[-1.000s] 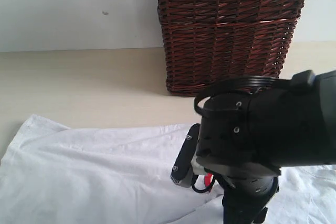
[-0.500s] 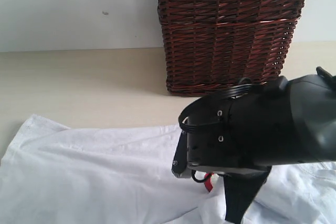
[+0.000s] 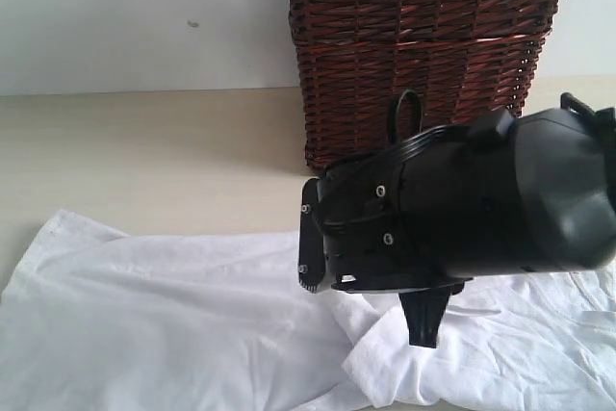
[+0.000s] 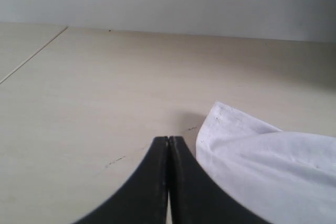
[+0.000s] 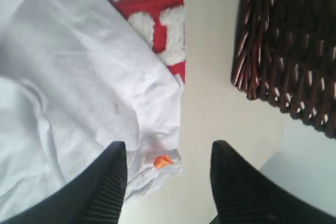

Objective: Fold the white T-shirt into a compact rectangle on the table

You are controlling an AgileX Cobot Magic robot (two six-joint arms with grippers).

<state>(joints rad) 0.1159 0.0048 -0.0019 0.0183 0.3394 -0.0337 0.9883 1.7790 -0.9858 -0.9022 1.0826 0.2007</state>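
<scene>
**Shirt spread on bench; right fingers released, left clenched**

The wicker basket [image 3: 423,45] is stood at the back of the bench [image 3: 144,161]; its inside is hidden. The T-shirt [image 3: 173,315] is laid in front of it, apart from it. It is spread with its long axis running across the exterior view and is bunched below the right arm [image 3: 481,209]. Which end is the collar cannot be told. Red-edged lettering [image 5: 163,24] is exposed at a turned-back edge. The right fingers [image 5: 107,182] are parted over the shirt's edge, and nothing is grasped. The left fingers [image 4: 152,182] are clenched together, empty, well above the bench.
</scene>
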